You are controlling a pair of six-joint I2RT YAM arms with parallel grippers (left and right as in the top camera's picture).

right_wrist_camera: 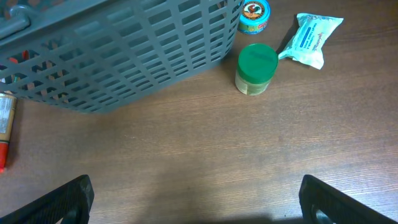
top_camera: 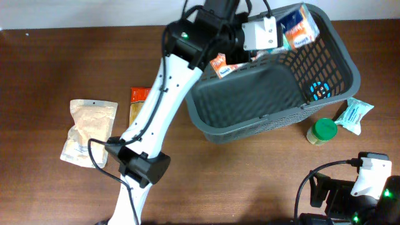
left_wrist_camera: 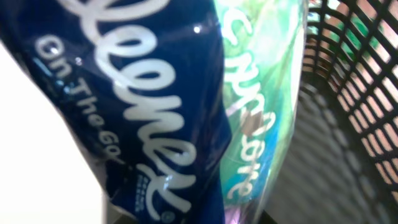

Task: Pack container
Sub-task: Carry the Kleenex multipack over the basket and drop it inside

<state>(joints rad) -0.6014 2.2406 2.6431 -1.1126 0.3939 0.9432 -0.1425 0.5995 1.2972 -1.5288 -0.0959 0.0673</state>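
Over the far corner of the large dark grey plastic container (top_camera: pixel 262 122) with slotted lattice sides: left tool (top_camera: pixel 281 31), fingers nearly closed and pinching something. Right up against that tool, filling its wrist view, a glossy dark blue tissue pack (left_wrist_camera: pixel 143 112) with white lettering; overlapping on its right, a shiny green translucent packet (left_wrist_camera: pixel 261 93); further right, the container's lattice wall. Well above the brown wooden table (right_wrist_camera: pixel 199 137): right tool (right_wrist_camera: pixel 194 183), fingers spread wide, gripping nothing. Ahead of the right tool and to its left, the container's near wall, standing on the table. Ahead and slightly right, an upright jar with a round green lid (right_wrist_camera: pixel 256 67), just beside the container; beyond the jar, by the container's corner, a small round tin (right_wrist_camera: pixel 255 15); right of both, a pale teal soft packet (right_wrist_camera: pixel 311 38) lying flat
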